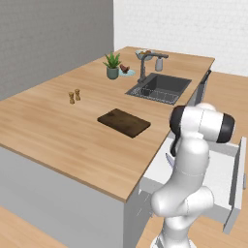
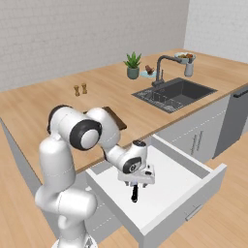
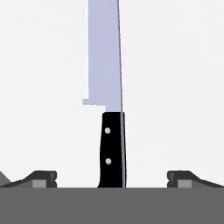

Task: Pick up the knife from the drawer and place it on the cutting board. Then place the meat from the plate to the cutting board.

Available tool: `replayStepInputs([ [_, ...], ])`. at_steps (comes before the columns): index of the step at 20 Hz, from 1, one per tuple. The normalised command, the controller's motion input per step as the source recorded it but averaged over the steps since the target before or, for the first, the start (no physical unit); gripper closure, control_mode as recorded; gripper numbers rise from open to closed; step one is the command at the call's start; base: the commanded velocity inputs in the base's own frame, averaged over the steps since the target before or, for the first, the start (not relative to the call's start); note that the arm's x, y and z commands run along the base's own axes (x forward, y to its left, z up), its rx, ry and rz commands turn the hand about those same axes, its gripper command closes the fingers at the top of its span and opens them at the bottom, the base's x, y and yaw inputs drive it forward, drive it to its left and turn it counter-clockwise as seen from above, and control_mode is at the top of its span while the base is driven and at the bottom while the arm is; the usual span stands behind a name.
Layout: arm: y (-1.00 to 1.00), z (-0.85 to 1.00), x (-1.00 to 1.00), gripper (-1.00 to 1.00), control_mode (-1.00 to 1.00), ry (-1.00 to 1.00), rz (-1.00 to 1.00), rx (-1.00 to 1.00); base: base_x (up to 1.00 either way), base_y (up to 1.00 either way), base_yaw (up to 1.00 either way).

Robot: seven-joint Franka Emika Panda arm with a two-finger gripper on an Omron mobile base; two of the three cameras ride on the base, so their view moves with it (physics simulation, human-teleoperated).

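On the light tan wooden countertop (image 1: 72, 131), a dark brown rectangular cutting board (image 1: 124, 122) lies bare near the front edge. Below, in the pulled-out white drawer (image 2: 193, 191), the robot's two-finger gripper (image 2: 135, 186) hangs with fingers spread wide over the slim black-handled, silver-bladed knife (image 3: 108, 105) on the drawer floor.

The knife (image 3: 109, 105) has a smooth, pale metal blade and a glossy black handle with two small rivets — probably plastic. The drawer (image 2: 184, 189) is matt white; the cutting board (image 1: 124, 122) — dark, grained wood.
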Motion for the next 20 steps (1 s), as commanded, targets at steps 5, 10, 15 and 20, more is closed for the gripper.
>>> replayStepInputs([
  [5, 0.0, -0.23, 0.07, -1.0, -1.0, 0.02, 0.0, 0.0, 0.0, 0.0, 0.0],
  [10, 0.0, -0.32, 0.0, -1.0, -1.0, 0.01, 0.0, 0.0, 0.0, 0.0, 0.0],
  [15, 0.0, -0.36, 0.0, -1.0, -1.0, 0.0, 0.0, 0.0, 0.0, 0.0, 0.0],
  [20, 0.0, -0.38, 0.01, 1.0, -1.0, 0.0, 0.0, 0.0, 0.0, 0.0, 0.0],
])
